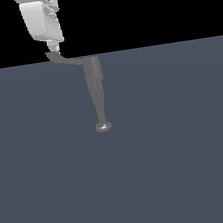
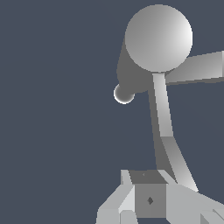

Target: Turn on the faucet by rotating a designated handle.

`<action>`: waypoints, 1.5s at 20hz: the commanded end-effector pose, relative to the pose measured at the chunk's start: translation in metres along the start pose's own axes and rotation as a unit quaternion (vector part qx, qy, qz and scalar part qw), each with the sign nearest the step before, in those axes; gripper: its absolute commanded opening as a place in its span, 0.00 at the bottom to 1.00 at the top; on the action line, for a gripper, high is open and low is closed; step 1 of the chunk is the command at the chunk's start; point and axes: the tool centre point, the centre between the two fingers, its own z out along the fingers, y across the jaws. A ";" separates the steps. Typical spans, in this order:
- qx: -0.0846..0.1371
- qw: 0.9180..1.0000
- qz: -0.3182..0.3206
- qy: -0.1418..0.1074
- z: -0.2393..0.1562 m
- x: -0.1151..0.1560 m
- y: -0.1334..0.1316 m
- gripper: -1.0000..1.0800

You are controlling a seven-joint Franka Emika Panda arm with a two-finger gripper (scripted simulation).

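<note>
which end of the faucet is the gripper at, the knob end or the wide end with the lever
The wide end. The gripper sits at the flared tip of the handle, which projects sideways from the faucet; the small shiny knob lies well away from it.

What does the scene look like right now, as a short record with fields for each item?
faucet: slim grey tapered column, small shiny round knob at its narrow end
handle: thin curved lever projecting from the faucet's wide end toward the exterior view's left
end effector: white, at the handle's tip; contact and finger state unclear
surface: plain dark grey-blue
</note>
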 end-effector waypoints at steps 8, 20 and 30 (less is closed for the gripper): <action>-0.003 1.000 0.000 0.001 0.002 0.001 0.029 0.00; 0.002 1.000 0.002 0.000 -0.001 0.003 0.053 0.00; 0.000 1.000 0.001 0.000 0.000 0.028 0.080 0.00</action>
